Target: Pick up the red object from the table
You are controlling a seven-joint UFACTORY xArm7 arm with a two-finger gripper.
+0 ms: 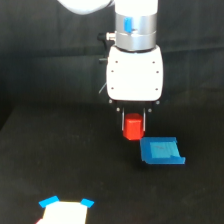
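Note:
The red object [133, 128], a small stubby red-orange block, sits between the two thin dark fingers of my gripper [134, 132] near the middle of the exterior view. The fingers press against its left and right sides, so the gripper is shut on it. The white gripper body [135, 72] hangs straight above and is much wider than the block. Below it lies the table [60, 150], matte black. I cannot tell whether the block's underside touches the table or hangs just above it.
A flat blue square piece [160, 151] lies on the table just to the exterior view's right of the red block and slightly nearer. A white item with blue corners [65, 211] sits at the bottom left edge. A dark curtain forms the backdrop.

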